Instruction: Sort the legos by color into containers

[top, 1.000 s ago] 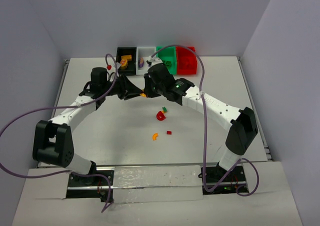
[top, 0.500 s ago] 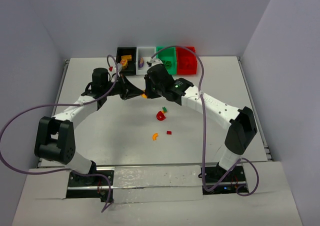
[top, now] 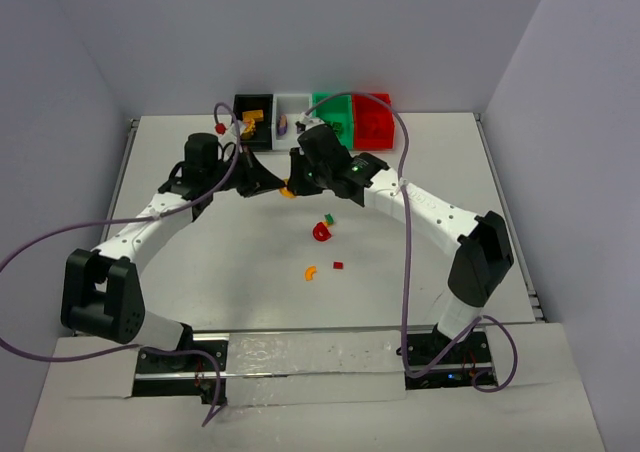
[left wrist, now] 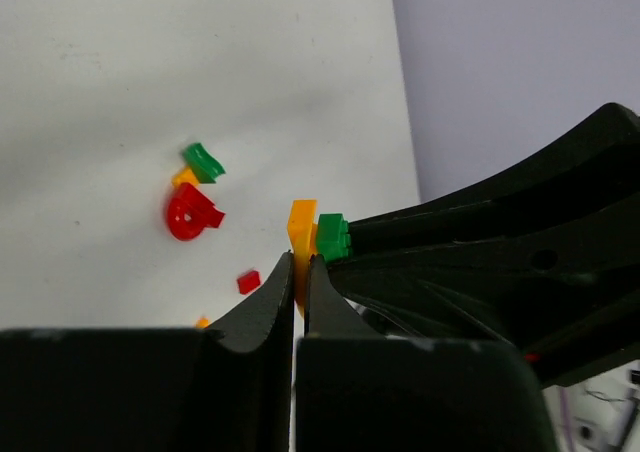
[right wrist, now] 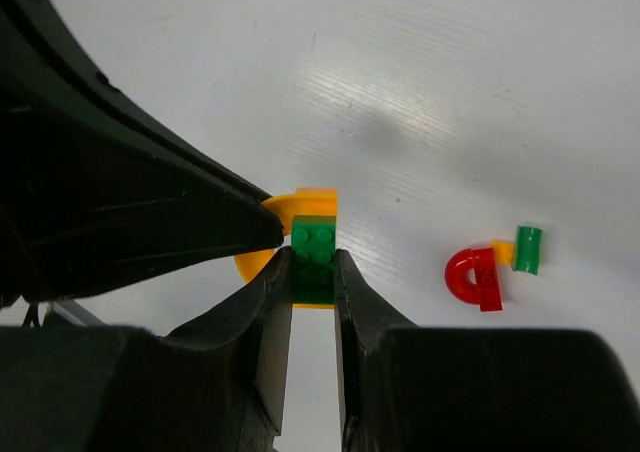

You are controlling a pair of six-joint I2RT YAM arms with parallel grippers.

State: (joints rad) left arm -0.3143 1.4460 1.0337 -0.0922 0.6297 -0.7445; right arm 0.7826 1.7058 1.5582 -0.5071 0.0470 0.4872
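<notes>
Left gripper (left wrist: 300, 274): shut to a sliver, tips pinching the lower edge of the orange piece (left wrist: 301, 234).
Right gripper (right wrist: 313, 272): closed narrow on the green brick (right wrist: 314, 244), one finger pressed to each side of it.
Held stack: green brick stuck against the orange piece, caught between the two sets of fingertips, which meet nose to nose (raised off the table (top: 240, 292)).
Mixed cluster (top: 322, 229): red arch joined to an orange bit and a green curved piece; flat on the table, near the fingertips but apart from them, on the side toward the arm bases; off to the left of the left fingers in their own view, off to the right of the right fingers in theirs.
Orange curve (top: 310, 271): loose on the table, beyond the cluster from the grippers.
Small red piece (top: 338, 265): just beside the orange curve, apart from it.
Containers: black bin (top: 240, 104), white bin (top: 292, 100), green bin (top: 335, 107), red bin (top: 376, 120), side by side in a row just past both grippers at the far edge.
Black bin contents: orange pieces (top: 250, 121).
</notes>
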